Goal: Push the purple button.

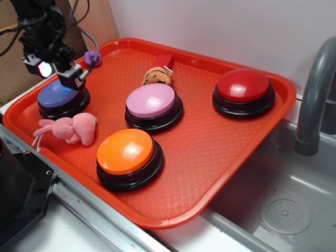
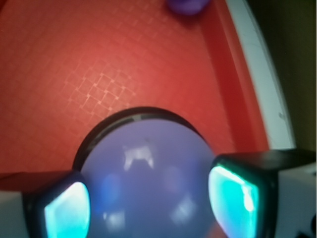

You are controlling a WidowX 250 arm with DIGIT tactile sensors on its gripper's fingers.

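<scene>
end effector [image 2: 148, 198] hanging released, pads straddling the periwinkle dome button on black base [image 1: 59, 94] | I'm treating it as rigid, slick plastic | pressing dead-centre, no gripping

Four buttons are sitting on the tray [image 1: 236, 152]; the end effector [image 1: 71, 79] is hovering over the far-left purple button [image 1: 55, 97], beside the plush [image 1: 68, 128].

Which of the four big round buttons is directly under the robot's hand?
The purple button, with the blue-violet top, at the tray's left end. The hand is right above it; the pink, orange and red buttons sit further right.
</scene>
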